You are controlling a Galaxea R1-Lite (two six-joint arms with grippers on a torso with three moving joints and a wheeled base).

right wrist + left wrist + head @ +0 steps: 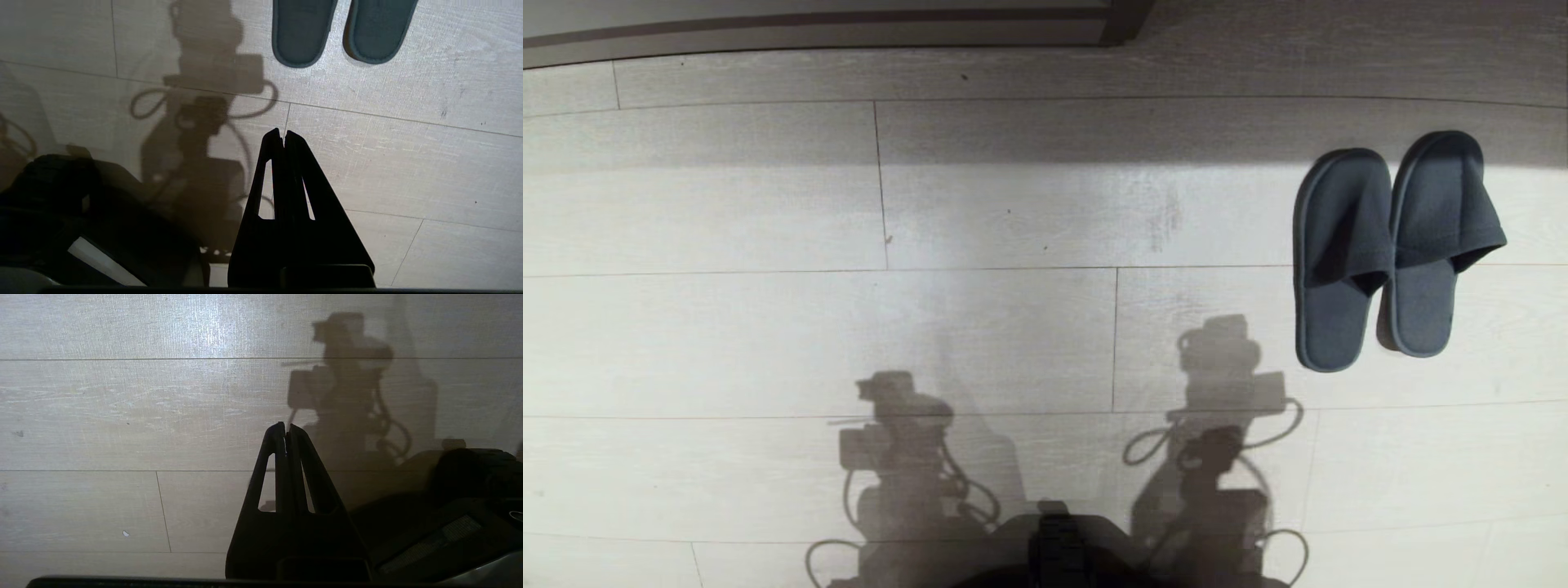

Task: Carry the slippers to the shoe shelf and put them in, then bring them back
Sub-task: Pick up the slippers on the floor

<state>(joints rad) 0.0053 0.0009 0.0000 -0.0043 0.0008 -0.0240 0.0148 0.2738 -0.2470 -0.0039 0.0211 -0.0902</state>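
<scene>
I am at the very start: the slippers (1396,249) lie side by side on the floor (1013,327), toes away from me and heels toward me, off to my right and near the right edge of the boards I can see from my head. Nothing is picked up yet.

Going left to right, my left gripper (286,430) hangs over bare boards with its fingers pressed together, holding nothing, and no slipper shows past it. My right gripper (283,136) is also closed and empty; beyond its tips I see only the two heels, clear of my fingertips.

My next move, as I judge it, calls for spreading the right fingers, reaching forward and rightward, and coming down over a heel or both inner edges.

Only the head view shows the whole pair, and neither arm appears in it except as shadows. The shoe shelf is in no view.
</scene>
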